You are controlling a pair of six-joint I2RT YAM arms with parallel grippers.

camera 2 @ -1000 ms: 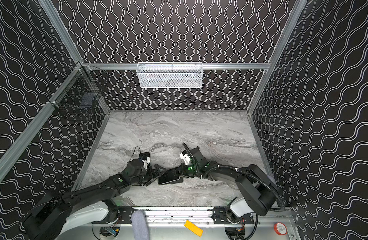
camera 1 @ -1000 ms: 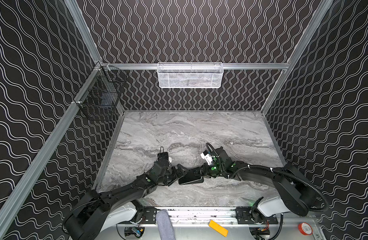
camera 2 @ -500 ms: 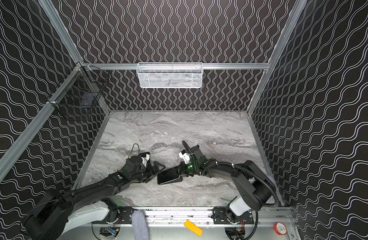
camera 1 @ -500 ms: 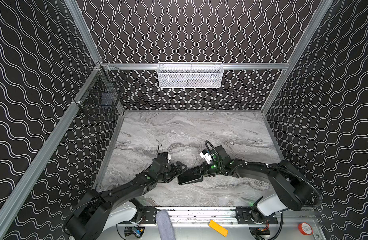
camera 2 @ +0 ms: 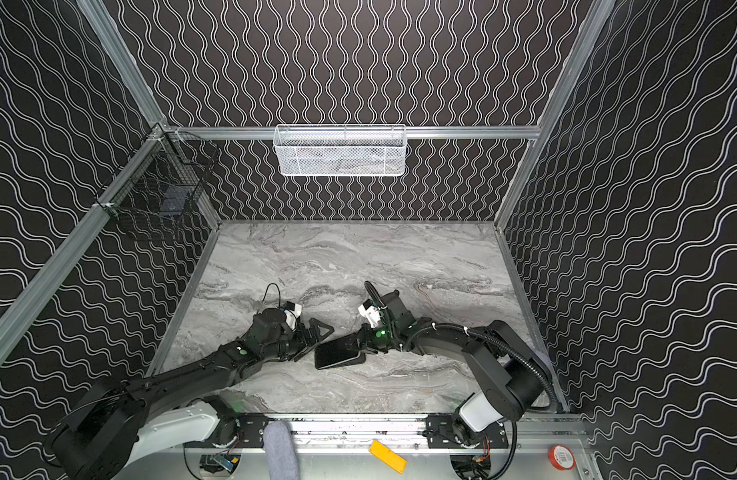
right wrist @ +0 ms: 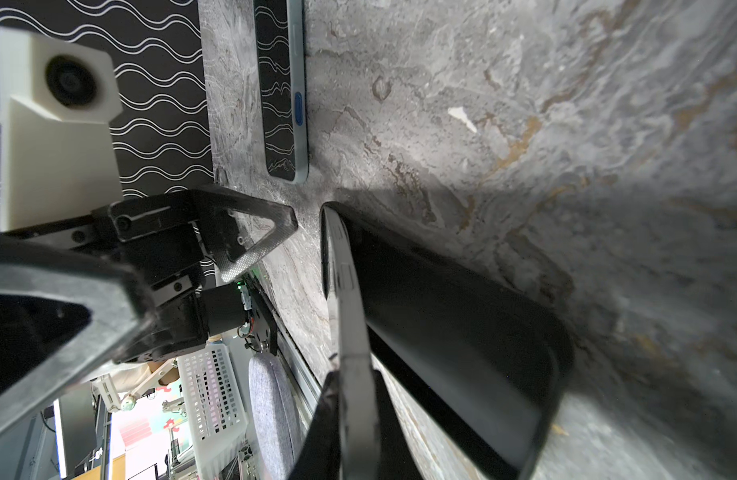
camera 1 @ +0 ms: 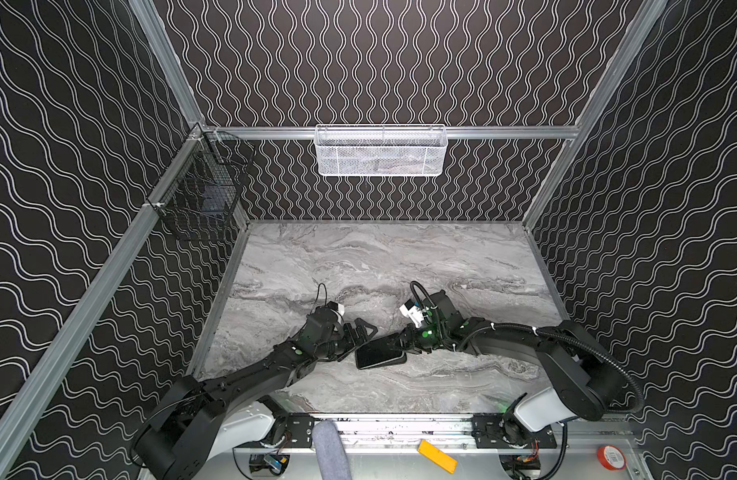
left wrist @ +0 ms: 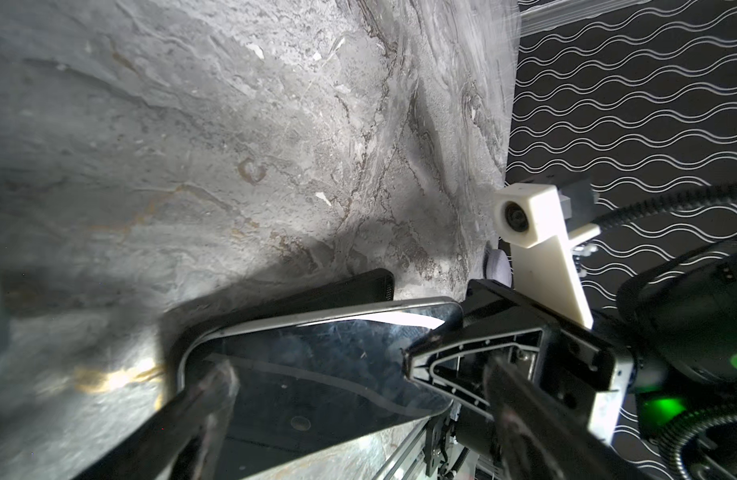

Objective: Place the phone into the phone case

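Right tool (camera 1: 396, 345) is clamped on the phone (right wrist: 350, 307) edge and holds it tilted over the phone case (right wrist: 462, 332), likely to seat one side first. Case lies flat on the table (camera 1: 358, 270), mid front edge. Left tool (camera 1: 360, 340) has its fingers apart beside the case, probably ready to brace it.

Tabletop (camera 1: 400, 266): matt grey marble-look, faintly rough. Phone (left wrist: 317, 365): glossy, lightly scratched glass face with a brushed metal rim. Case (right wrist: 462, 332): smooth matt black plastic. Left end effector (camera 1: 363, 338): black carbon-like weave.
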